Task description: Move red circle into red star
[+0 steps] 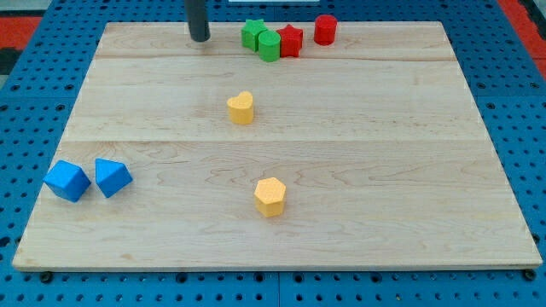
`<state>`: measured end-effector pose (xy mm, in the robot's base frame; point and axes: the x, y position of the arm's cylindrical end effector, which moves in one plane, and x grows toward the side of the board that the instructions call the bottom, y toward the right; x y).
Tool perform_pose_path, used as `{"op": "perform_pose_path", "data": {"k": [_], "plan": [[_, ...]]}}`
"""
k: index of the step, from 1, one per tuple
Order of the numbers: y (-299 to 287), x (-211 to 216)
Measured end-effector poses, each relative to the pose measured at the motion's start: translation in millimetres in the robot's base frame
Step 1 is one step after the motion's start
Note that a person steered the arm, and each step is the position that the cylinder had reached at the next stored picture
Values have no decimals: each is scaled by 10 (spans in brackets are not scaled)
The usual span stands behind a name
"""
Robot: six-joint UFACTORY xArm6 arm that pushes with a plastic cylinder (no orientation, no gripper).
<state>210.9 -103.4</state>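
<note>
The red circle (325,29), a short red cylinder, stands near the view's top edge of the wooden board, right of centre. The red star (291,40) sits a small gap to its left, touching a green block (270,46); a second green block (252,33) is just left of that. My tip (199,38) rests on the board near the top edge, left of the green blocks and well left of the red circle, touching no block.
A yellow heart-like block (241,108) lies at mid-board. A yellow hexagon (270,197) lies lower down. Two blue blocks (67,180) (112,177) sit at the view's lower left. The wooden board (384,170) lies on a blue pegboard.
</note>
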Motion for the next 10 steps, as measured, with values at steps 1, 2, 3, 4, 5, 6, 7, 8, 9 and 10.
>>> {"op": "perform_pose_path", "data": {"k": [1,2,3,4,5,6,7,8,9,10], "plan": [[487,-139],[785,-168],[869,-177],[869,-183],[967,-178],[1289,-181],[1587,-186],[1756,-186],[2214,-174],[2338,-137]]}}
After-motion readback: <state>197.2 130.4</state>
